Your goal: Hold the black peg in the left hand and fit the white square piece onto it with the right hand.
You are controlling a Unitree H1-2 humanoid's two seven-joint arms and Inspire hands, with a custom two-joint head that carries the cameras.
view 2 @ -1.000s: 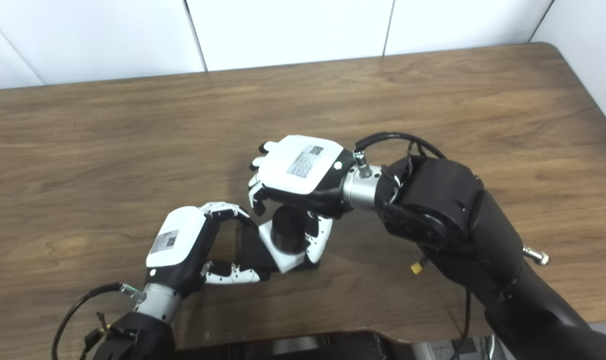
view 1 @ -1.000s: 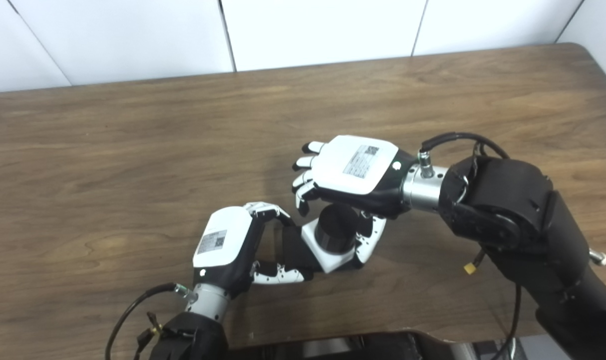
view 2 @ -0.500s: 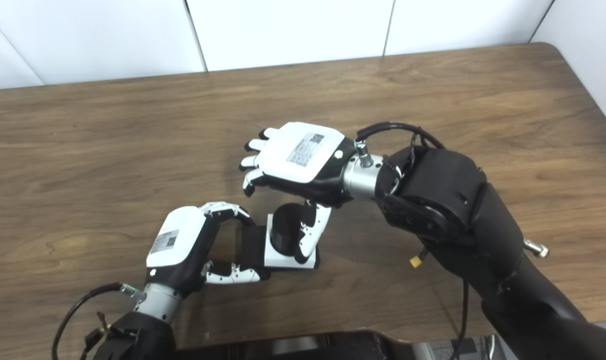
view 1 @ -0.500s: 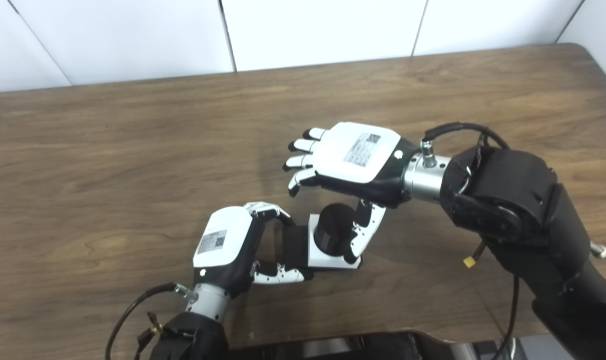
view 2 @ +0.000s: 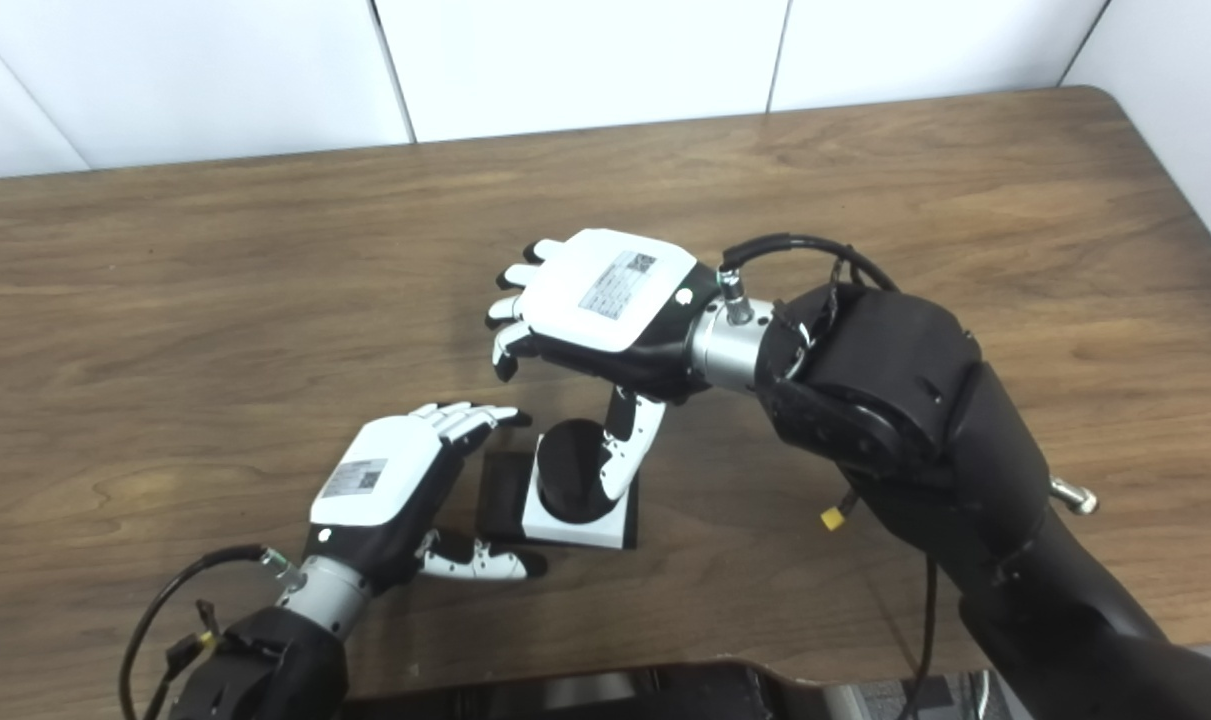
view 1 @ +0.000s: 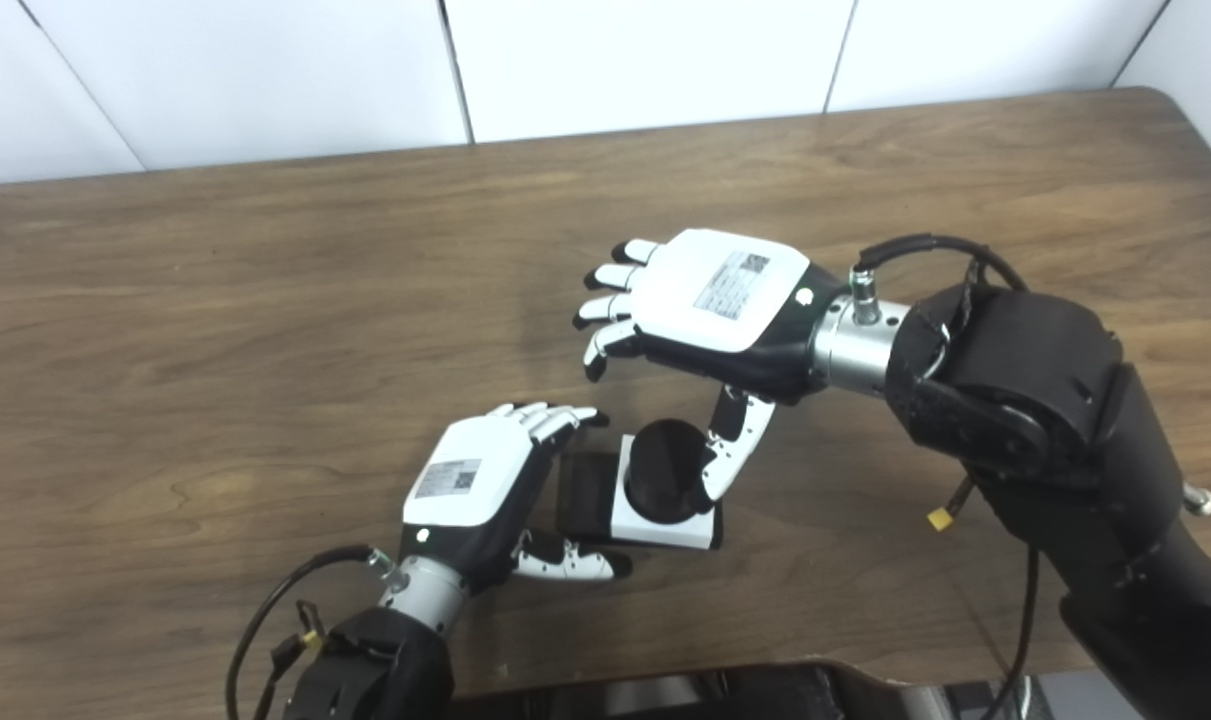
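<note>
1. Right hand (view 1: 710, 305) hovered over table (view 1: 215, 330), fingers spread, holding nothing; thumb hung beside black peg (view 1: 662, 478).
2. Left hand (view 1: 470, 480) open, fingers apart, empty.
3. White square piece (view 1: 665, 520) sat round peg, flat on black base, btwn both hands.

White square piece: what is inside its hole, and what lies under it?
The black peg fills the hole of the white square piece. A black base shows beside the piece on the left and runs underneath. The right hand's thumb hides one edge.
</note>
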